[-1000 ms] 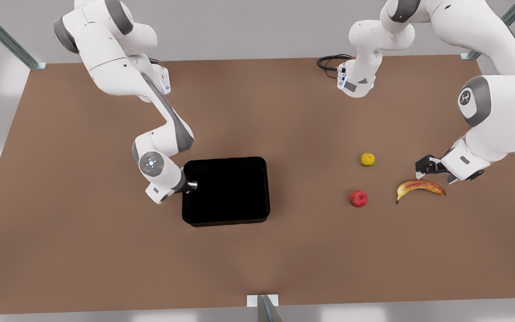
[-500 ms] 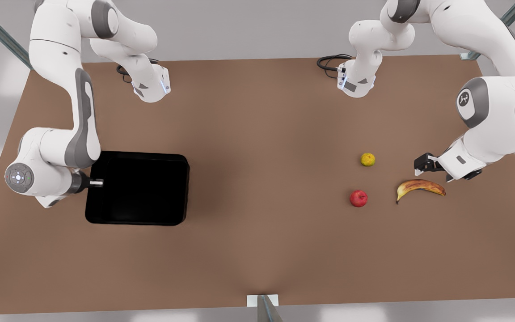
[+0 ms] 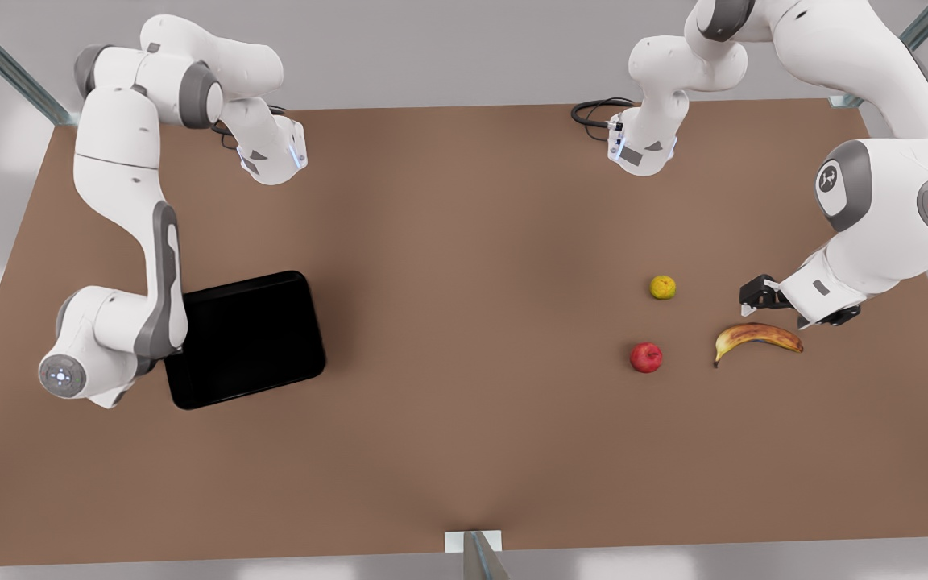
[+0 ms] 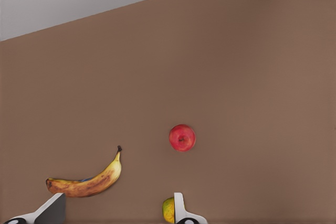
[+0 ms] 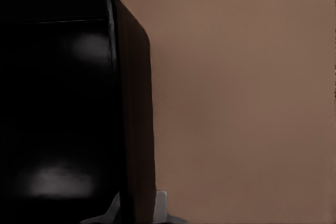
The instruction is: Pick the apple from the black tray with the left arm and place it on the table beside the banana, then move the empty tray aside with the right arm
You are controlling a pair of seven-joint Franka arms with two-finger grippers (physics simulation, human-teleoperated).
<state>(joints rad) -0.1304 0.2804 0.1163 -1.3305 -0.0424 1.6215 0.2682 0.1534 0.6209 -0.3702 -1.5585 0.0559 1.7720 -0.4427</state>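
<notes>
The red apple lies on the brown table, a short gap to the front view's left of the banana. My left gripper hovers just behind the banana, open, with nothing between its fingers. The black tray sits empty and skewed at the front view's left. In the right wrist view my right gripper is shut on the tray's rim, one finger on each side of the wall.
A small yellow bumpy fruit lies behind the apple. Both arm bases and a black cable stand at the table's far edge. Metal frame posts mark the corners, and a bracket sits at the near edge.
The right arm dragged the tray from the table's middle to the front view's left, then turned it askew. The left gripper stayed just behind the banana. The fruit stayed still.
</notes>
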